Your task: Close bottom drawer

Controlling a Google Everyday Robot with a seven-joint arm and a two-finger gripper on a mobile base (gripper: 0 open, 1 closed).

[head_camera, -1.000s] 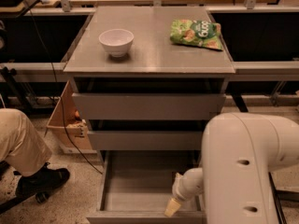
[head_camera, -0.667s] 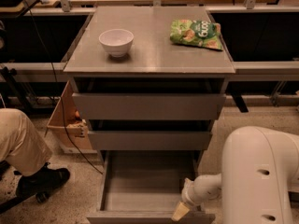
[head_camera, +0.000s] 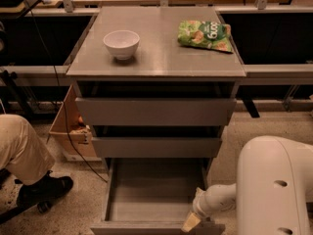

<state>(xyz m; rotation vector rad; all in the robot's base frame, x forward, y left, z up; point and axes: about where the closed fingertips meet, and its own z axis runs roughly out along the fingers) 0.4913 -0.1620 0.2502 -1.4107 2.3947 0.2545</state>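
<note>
My gripper (head_camera: 190, 223), wide open, sits at the right end of the pulled-out bottom drawer (head_camera: 146, 208), its front running leftward, the cabinet (head_camera: 161, 58) straight beyond.

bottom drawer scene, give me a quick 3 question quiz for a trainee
1. Which two things sit on the cabinet top?
2. True or false: the bottom drawer is fully shut.
3. Where is the gripper?
A. above the cabinet top
B. low down, at the bottom drawer's front corner on the picture's right
C. out of view

Key
1. A white bowl and a green snack bag.
2. False: it stands pulled out, with its tray showing.
3. B
</note>
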